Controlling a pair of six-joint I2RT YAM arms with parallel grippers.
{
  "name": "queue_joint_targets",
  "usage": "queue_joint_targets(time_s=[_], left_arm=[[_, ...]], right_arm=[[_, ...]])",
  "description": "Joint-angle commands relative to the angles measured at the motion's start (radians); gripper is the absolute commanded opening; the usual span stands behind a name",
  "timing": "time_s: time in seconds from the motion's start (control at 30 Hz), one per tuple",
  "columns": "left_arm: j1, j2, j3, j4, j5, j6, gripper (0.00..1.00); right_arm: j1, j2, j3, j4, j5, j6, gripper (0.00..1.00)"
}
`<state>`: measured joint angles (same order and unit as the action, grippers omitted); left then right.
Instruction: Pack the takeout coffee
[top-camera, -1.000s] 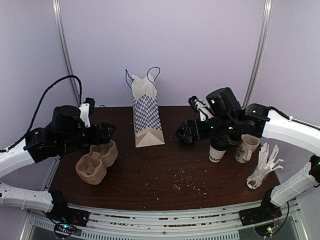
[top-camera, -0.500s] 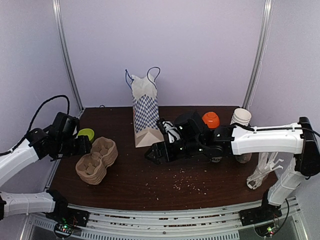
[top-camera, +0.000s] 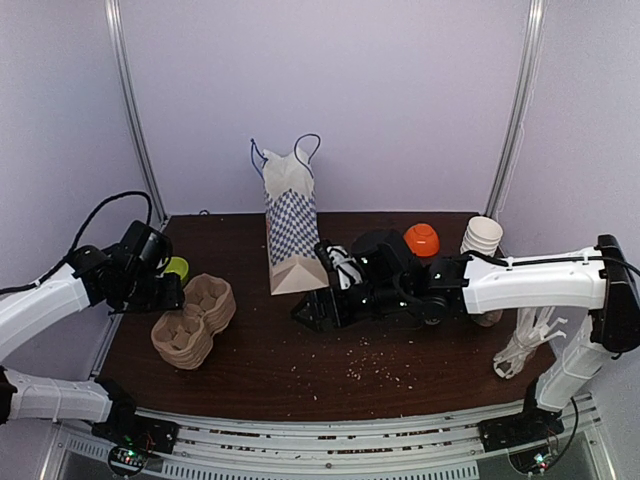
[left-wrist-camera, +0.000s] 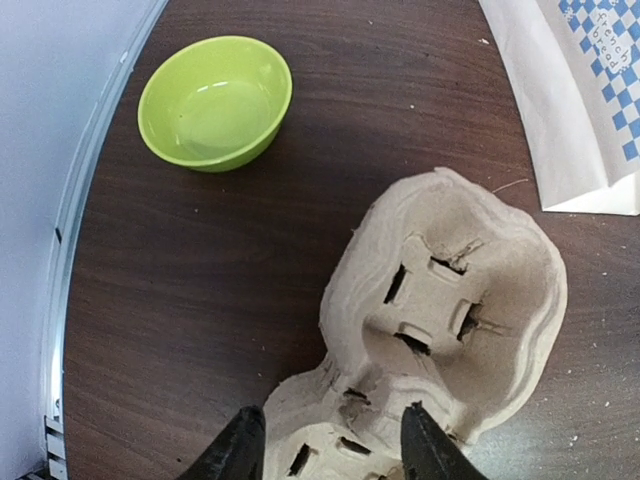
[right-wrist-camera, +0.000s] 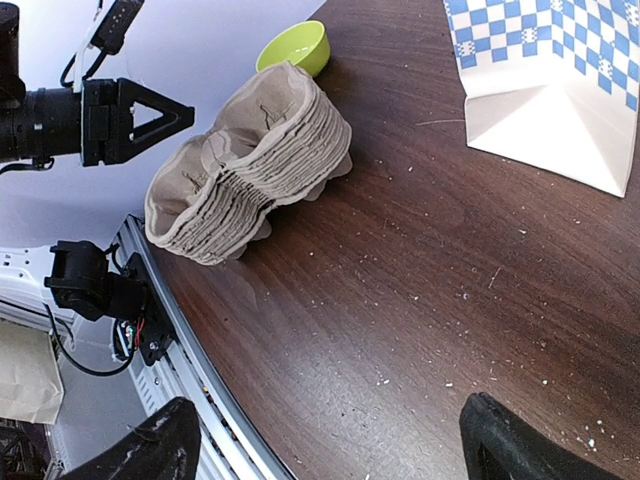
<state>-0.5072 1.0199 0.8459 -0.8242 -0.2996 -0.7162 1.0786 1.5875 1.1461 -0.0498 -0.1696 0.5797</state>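
Takeout coffee is hidden under the right arm, toward the table's (top-camera: 260, 380) right edge, where it stood a second ago; that arm has swung off it to mid-table, right gripper (top-camera: 312, 312) fingers wide apart, empty; left gripper (left-wrist-camera: 331, 412) has pulled back over the carrier stack (top-camera: 193, 320) by the left edge, fingers narrowing, still apart; likely a carrier comes first.

You're in a robot lab cell, plain lilac backdrop (top-camera: 400, 100), metal uprights (top-camera: 130, 110), arms (top-camera: 530, 282) bolted to a slotted rail (top-camera: 330, 440) edging your dark worktop (top-camera: 300, 370).
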Motion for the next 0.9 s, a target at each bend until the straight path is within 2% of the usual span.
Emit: queue_joint_targets(time_s=[0.0,0.3,0.63,0.87], left_arm=[[0.005,0.064,0.050,0.031,-0.053,0.043,0.47],[0.032,0.180,0.049,0.142,-0.010,0.091,0.43],[0.038,0.192,0.048,0.158,-0.013,0.102,0.17],[0.038,0.179,0.033,0.154,-0.018,0.109,0.05]], right_arm=[[0.002,-0.047,-0.021,0.015,0.007,-0.016,0.92],[0.001,-0.080,-0.053,0.014,0.021,-0.020,0.93],[0.000,-0.085,-0.059,0.004,0.030,-0.022,0.93],[0.000,-0.071,-0.054,0.005,0.023,-0.022,0.93]])
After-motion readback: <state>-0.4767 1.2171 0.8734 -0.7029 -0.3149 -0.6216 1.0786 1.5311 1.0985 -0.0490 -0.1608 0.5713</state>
